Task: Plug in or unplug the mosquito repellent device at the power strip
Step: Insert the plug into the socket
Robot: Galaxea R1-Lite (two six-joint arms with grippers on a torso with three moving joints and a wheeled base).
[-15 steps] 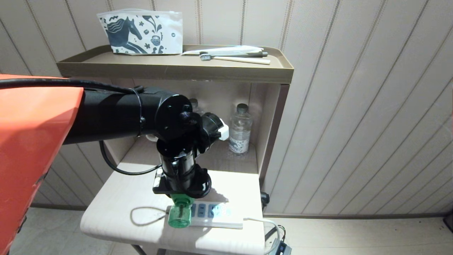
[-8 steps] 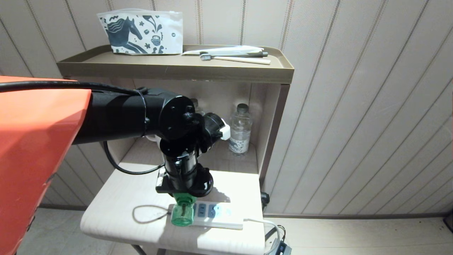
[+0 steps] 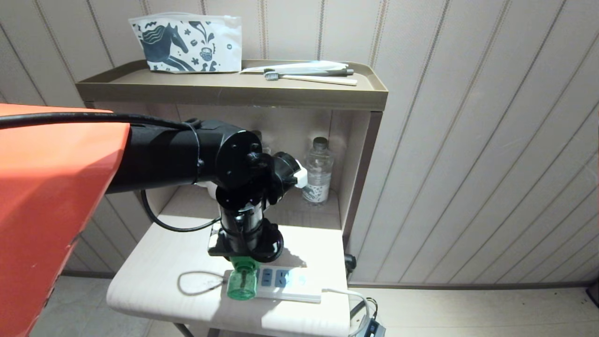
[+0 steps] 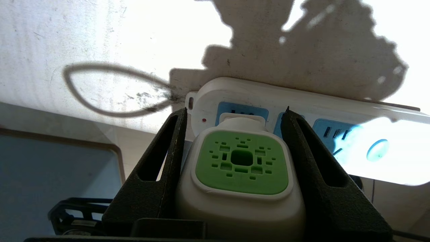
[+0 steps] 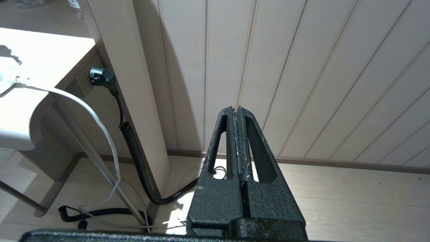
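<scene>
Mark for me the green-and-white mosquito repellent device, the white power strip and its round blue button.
Green-and-white mosquito repellent device (image 4: 241,163): left wrist view, green vented face.
White power strip (image 4: 302,101): left wrist view, upper white casing.
Round blue button (image 4: 377,150): left wrist view, button centre.

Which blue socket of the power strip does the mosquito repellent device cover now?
The end socket nearest the small red light, farthest from the round button. The mosquito repellent device, held by the left tool, sits against it; the other sockets on the power strip show uncovered.

No readable text.
Pouch (image 3: 186,43) has only drawings; water bottle (image 3: 317,171) label is too small to read.
</scene>
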